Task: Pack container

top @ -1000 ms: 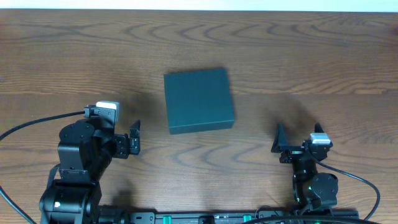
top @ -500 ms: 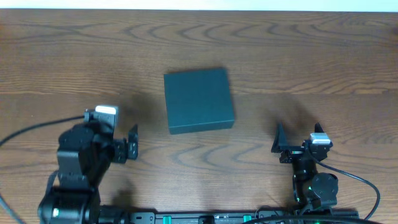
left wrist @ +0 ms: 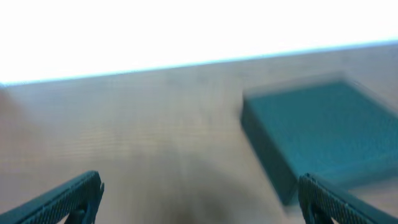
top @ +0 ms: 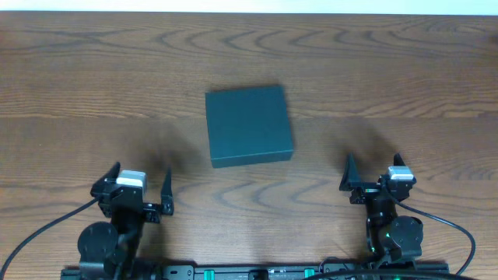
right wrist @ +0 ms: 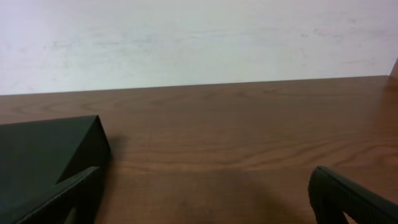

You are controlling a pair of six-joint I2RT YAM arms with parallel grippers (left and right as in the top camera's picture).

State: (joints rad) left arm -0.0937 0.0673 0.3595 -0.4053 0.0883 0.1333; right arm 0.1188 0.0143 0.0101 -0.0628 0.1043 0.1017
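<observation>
Claws first, overhead view: left gripper has its jaws spread wide, nothing between them, low at the near-left of the table. Right gripper is the same, jaws apart and empty, at near-right. The container sits flat mid-table between the two arms and further out, well apart from both. Top face closed. No items to pack in view.

Left wrist view: blurred. Left gripper fingertips sit at the bottom corners with bare wood between them. Container is ahead and to the right, untouched.

Right wrist view: sharp. Right gripper is open and empty. Container corner is at the left, ahead of the left finger, not touching.

Risks, judged:
- The box looks wide against the jaw spread, so a side grab could shove it along the smooth wood instead of holding it.
- Can't tell which side carries the hinge, so a finger under the wrong edge would tip or drag the box rather than lift the flap.
- Both arms closing on the middle could collide over the box.

Room: open wood on all sides of the container. The far table edge is well beyond it. Both approaches are unobstructed.
</observation>
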